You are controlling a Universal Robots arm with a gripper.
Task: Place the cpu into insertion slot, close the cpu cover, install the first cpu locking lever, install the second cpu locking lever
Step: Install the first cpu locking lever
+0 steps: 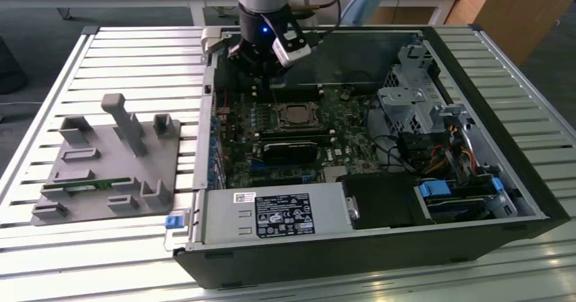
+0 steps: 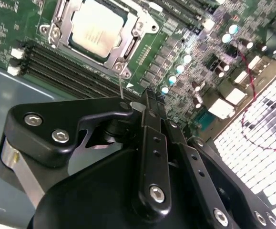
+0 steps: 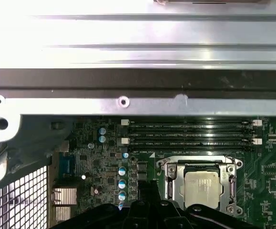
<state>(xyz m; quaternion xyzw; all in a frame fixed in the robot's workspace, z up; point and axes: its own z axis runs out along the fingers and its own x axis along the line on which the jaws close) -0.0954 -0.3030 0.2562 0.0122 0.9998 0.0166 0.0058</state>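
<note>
The cpu lies in the insertion slot on the green board, silver top up. The cpu cover, a silver frame, lies flat around it; in the first wrist view the cpu and the cover sit just past the black gripper body. My gripper hangs over the board beside the socket's corner, fingers drawn together with nothing between them. A thin metal locking lever rises from that corner close to the fingertips. In the exterior view the gripper is above the board, behind the socket.
Black memory slots run along the socket, beside the case's metal wall. The open case holds a power supply and a drive cage with cables. A grey fixture stands on the slatted table at the exterior view's left.
</note>
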